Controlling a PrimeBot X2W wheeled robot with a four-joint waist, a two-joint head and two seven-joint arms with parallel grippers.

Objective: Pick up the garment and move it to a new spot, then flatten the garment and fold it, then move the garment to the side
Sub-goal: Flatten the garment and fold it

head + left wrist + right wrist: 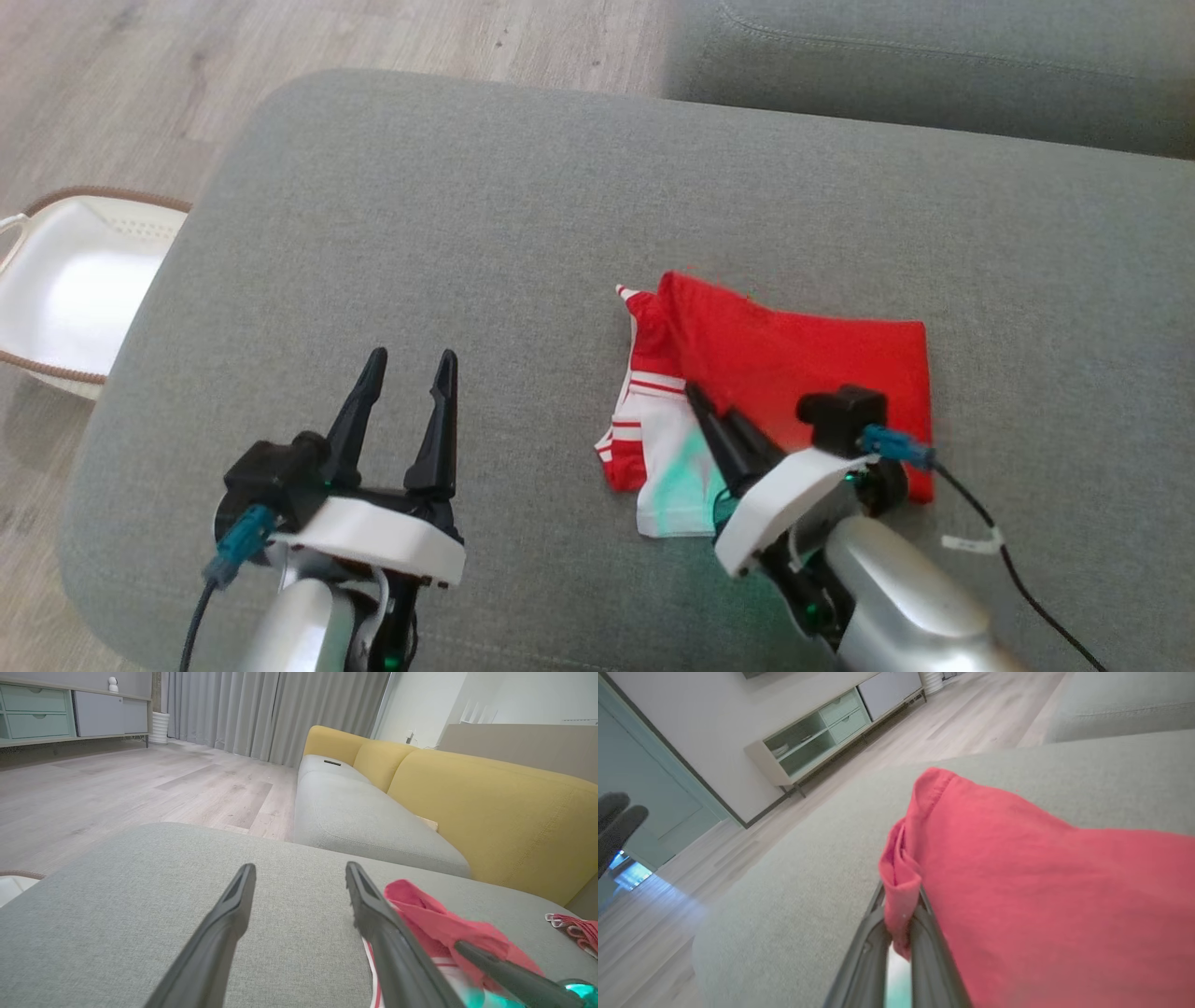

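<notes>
The right gripper (711, 407) clenched its jaws on a fold of the red-and-white garment (794, 355), which lay partly folded on the grey cushion (560, 187), while the left gripper (412, 359) had its jaws wide apart, empty

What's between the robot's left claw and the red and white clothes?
Just bare grey fabric cushion lies between the left gripper and the red and white garment, in the head view.

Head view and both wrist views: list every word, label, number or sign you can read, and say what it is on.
No text can be read in these pictures.
The garment: red cloth with red-and-white striped trim, no lettering shows.
The white tag on the black cable: too small to read.
</notes>
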